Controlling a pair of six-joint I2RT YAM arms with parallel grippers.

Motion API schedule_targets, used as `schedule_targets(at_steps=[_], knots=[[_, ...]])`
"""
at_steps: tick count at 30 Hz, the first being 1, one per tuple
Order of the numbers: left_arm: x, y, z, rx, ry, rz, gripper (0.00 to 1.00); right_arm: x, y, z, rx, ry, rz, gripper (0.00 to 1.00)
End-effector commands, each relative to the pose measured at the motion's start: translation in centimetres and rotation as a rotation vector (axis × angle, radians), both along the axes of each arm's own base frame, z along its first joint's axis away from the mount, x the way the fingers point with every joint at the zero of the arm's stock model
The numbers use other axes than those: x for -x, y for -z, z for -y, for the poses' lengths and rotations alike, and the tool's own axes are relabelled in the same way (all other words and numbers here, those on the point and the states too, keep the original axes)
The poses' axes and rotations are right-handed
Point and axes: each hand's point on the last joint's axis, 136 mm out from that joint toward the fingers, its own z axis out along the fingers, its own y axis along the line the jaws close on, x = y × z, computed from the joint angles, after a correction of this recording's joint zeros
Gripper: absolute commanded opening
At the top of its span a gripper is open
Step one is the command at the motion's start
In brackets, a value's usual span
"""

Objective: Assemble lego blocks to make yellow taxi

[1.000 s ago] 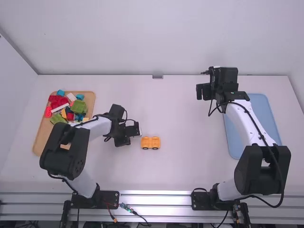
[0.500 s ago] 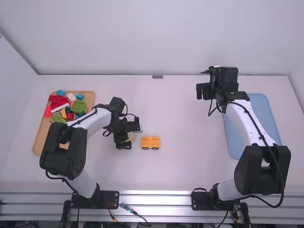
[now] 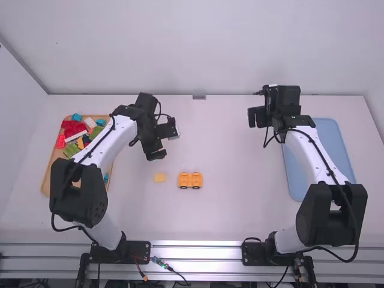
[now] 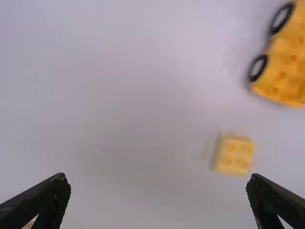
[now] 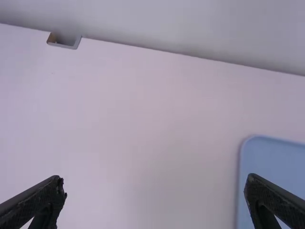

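Note:
My left gripper [image 3: 163, 143] is over the table, beyond a small yellow block [image 3: 160, 177] lying studs up. Just right of that block stands the orange-yellow car base with black wheels [image 3: 190, 180], the two apart. In the left wrist view my left gripper [image 4: 158, 183] is open with nothing between its fingers; the yellow block [image 4: 233, 155] and the wheeled base [image 4: 282, 69] lie on the table below. My right gripper [image 3: 252, 116] hangs over the table's far right part; in the right wrist view my right gripper [image 5: 155, 183] is wide open and holds nothing.
On the left, a wooden tray [image 3: 53, 171] holds red, green, blue, white and other blocks, partly under the left arm. A blue tray [image 3: 327, 129] lies at the right beside the right arm. A small grey bracket [image 3: 199, 96] sits at the table's far edge.
The left gripper has lifted and moved away up the high view, leaving the small yellow block uncovered on the table. The right arm and wheeled base have stayed put.

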Motion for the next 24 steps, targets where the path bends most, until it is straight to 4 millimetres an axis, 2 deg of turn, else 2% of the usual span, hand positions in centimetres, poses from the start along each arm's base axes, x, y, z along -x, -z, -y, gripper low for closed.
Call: schedule_targets(at_steps=[1,4,8,12,15,18,22,24], knots=[[-1.1,-1.3,-2.0,-0.116,-0.045,0.075,0.99,-0.1,-2.3,0.0,0.023,-0.018,0.055,0.99],[-2.1,-1.5,-3.3,-0.197,-0.035,0.129,0.99,-0.1,-2.3,0.0,0.023,-0.018,0.054,0.99],[-3.0,-1.5,-3.4,-0.22,0.012,0.172,0.99,-0.1,-2.3,0.0,0.023,-0.018,0.054,0.99],[-4.2,-1.6,-2.6,-0.178,0.041,0.23,0.99,-0.3,-2.5,-0.1,0.017,-0.023,0.065,0.99],[-3.9,-1.3,-1.1,-0.09,0.153,0.224,0.99,-0.1,-2.3,-0.1,0.019,-0.024,0.054,0.99],[-3.6,-1.3,-0.8,-0.013,0.184,0.211,0.99,0.1,-2.1,-0.2,0.028,-0.043,0.048,0.99],[-2.0,-1.6,-0.1,0.162,0.261,0.169,0.99,1.2,-1.7,-2.7,0.022,-0.251,0.038,0.99],[-0.8,-2.1,0.3,0.273,0.318,0.151,0.99,2.3,-1.7,-4.7,0.017,-0.432,0.056,0.99]])
